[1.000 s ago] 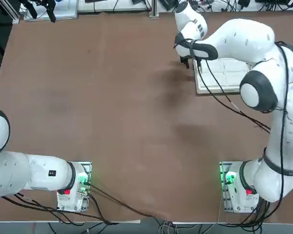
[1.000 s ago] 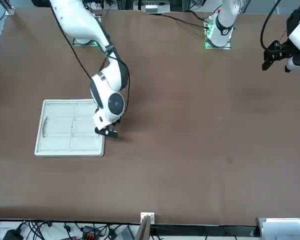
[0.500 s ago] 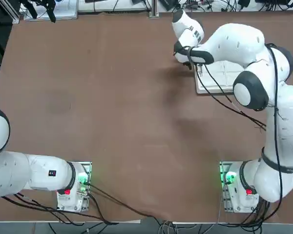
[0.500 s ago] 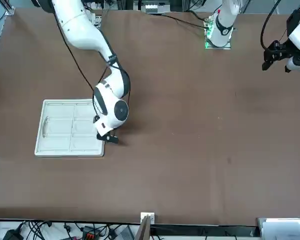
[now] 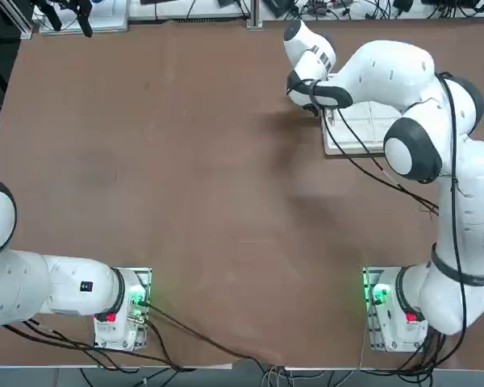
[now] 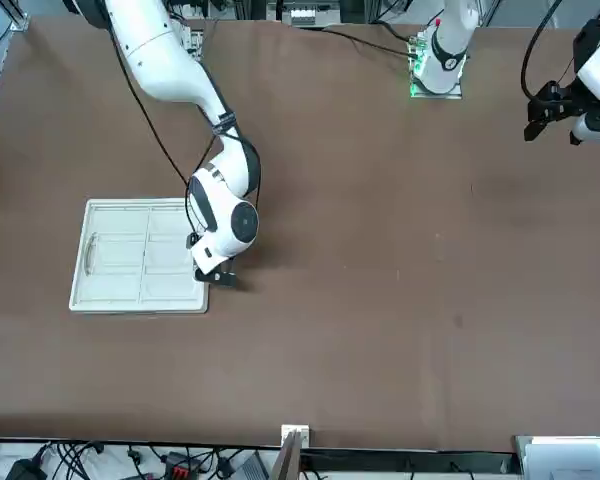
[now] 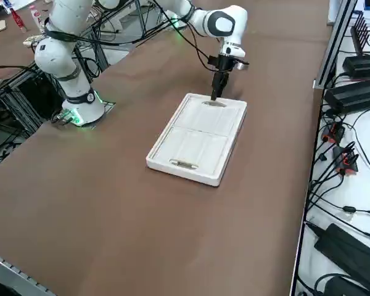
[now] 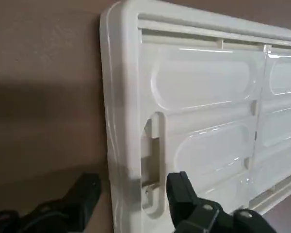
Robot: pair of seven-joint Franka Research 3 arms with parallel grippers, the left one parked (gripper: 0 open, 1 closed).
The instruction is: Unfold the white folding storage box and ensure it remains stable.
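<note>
One white folding storage box (image 8: 203,111), flat slab on brown table (image 5: 185,161), not yet unfolded. Right gripper (image 8: 133,194) now down at box's short end rim, jaws apart, straddling rim by handle slot (image 8: 153,165): one finger outside rim, other over panel. Nothing clenched yet. Against earlier frames: gripper shifted lower and slightly along box's edge; box itself unmoved. Judgement: rim grasp imminent, lift pending.

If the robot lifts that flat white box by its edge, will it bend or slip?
The white box looks like hard, ribbed plastic, so probably stiff. Its panels seem hinged, so they may swing. The right gripper straddles a smooth, glossy rim; it might slip.
</note>
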